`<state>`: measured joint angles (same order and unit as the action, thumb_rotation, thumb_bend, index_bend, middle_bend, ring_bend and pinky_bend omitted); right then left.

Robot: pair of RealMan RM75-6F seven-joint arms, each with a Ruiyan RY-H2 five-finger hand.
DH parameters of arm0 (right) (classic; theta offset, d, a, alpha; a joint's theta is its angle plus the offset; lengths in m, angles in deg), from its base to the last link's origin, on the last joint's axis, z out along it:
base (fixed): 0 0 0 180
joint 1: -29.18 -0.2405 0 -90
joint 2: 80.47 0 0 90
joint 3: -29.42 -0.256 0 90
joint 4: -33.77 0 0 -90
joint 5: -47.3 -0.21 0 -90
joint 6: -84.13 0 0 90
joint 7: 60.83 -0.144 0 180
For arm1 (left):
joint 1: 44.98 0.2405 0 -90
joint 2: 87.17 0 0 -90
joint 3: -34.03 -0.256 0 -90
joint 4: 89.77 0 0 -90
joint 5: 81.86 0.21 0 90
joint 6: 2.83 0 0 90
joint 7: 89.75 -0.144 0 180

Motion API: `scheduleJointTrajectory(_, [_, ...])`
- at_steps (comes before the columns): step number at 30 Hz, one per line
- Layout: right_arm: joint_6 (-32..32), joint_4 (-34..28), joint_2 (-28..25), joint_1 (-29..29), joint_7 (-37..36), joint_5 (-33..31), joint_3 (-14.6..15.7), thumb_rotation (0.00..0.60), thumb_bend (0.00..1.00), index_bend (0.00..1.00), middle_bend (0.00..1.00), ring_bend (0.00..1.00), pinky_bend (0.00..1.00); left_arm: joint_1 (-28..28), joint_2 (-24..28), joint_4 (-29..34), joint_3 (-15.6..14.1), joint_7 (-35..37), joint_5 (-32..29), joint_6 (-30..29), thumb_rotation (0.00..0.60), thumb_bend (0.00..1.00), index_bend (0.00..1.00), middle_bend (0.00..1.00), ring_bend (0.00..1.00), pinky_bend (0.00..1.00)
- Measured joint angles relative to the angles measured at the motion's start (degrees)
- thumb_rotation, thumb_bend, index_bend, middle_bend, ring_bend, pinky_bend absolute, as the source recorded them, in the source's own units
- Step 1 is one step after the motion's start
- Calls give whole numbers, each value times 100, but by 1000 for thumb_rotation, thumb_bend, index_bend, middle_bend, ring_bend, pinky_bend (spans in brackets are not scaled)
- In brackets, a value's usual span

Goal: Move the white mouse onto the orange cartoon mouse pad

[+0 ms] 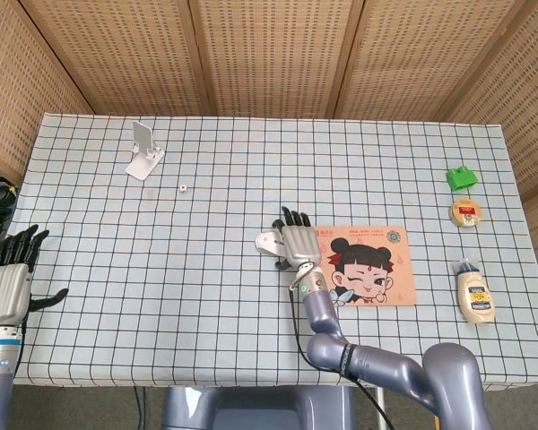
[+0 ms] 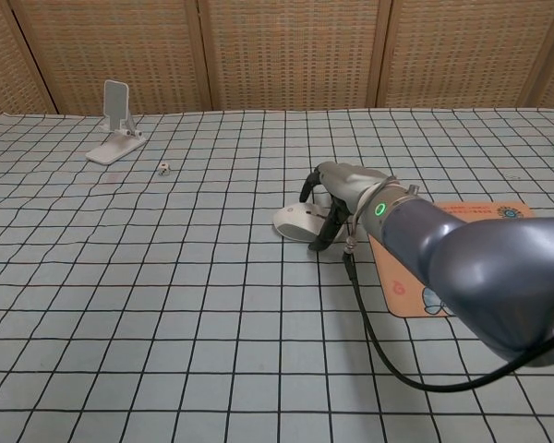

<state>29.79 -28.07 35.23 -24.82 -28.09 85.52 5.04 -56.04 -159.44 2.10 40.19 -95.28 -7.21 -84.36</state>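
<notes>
The white mouse (image 1: pixel 267 241) lies on the checked cloth just left of the orange cartoon mouse pad (image 1: pixel 377 269). My right hand (image 1: pixel 296 242) is spread over the mouse's right half, index finger and thumb curled down around it. In the chest view the right hand (image 2: pixel 342 189) arches over the mouse (image 2: pixel 294 221), with its dark thumb reaching down at the mouse's near side. The mouse sits flat on the table, its right end hidden under the hand. A strip of the pad (image 2: pixel 402 281) shows beside my forearm. My left hand (image 1: pixel 4 287) hovers off the table's left edge, fingers apart and empty.
A white phone stand (image 1: pixel 143 150) and a small white cube (image 1: pixel 185 188) sit at the back left. On the right edge are a green block (image 1: pixel 462 177), a round tin (image 1: pixel 466 212) and a squeeze bottle (image 1: pixel 474 294). A black cable (image 2: pixel 369 314) trails from my right wrist.
</notes>
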Motion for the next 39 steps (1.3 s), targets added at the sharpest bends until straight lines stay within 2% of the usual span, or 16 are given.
scheduleJointTrajectory(3, [15,110,59,-25,-46,29,12,600,464,433,139,0,2,10,5,6,14,11,-1,5,600,130,90,0,0,0])
scheduleJointTrajectory(8, [-13,143,80,-1,-151,143,59,600,482,564,280,36,95,25,13,2,32,35,-15,23,600,130,92,0,0,0])
scheduleJointTrajectory(13, [-106,-106,-61,98,-215,411,198,600,481,583,303,48,119,28,1,-16,32,27,-15,64,600,131,92,0,0,0])
scheduleJointTrajectory(16, [-218,-440,-280,177,-182,674,345,600,478,585,303,79,195,37,-6,-26,50,28,-12,42,600,131,93,0,0,0])
scheduleJointTrajectory(19, [-344,-811,-564,262,-113,931,492,600,477,593,311,175,340,51,-15,-34,75,41,-9,8,600,131,95,0,0,0])
scheduleJointTrajectory(22, [-418,-1113,-852,340,-64,1143,611,600,477,605,335,223,402,61,-20,-39,87,38,-8,-7,600,131,95,0,0,0])
scheduleJointTrajectory(30, [-304,-1596,-1907,564,-133,1729,992,600,477,633,385,264,441,82,-41,27,66,-57,67,-49,600,133,95,0,0,0])
scheduleJointTrajectory(39, [422,-1627,-2931,706,-703,2562,1584,600,475,647,407,277,444,81,-86,37,59,-123,103,-33,600,133,98,0,0,0])
